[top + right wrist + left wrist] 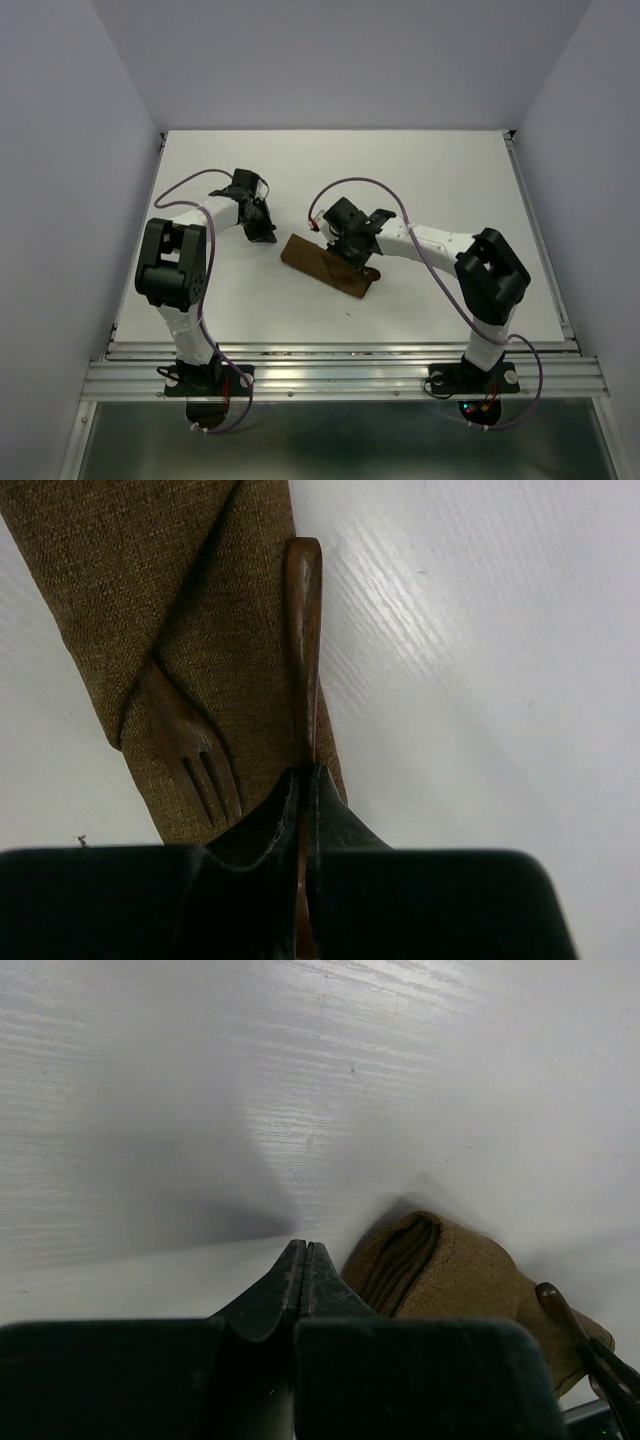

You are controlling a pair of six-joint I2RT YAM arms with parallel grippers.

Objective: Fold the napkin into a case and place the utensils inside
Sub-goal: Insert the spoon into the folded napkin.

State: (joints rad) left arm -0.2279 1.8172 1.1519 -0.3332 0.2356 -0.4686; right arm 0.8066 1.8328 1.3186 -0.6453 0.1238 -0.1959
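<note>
Case (pixel 315 262) diagonal at middle of table (pixel 420 170). Fork (pixel 190 745) tucked in its fold, tines out. Right gripper (pixel 308 780) clenched on spoon (pixel 303 630) along case edge. Left gripper (pixel 302 1260) pinched closed, empty, just beside case.

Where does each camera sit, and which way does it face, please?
Top external: above, behind the robot, looking down on the table; left arm and right arm show.
Left wrist: looks down at the table; shut left end effector shows.
Right wrist: looks down; right end effector grips the spoon.
Shared: all views see the case.
</note>
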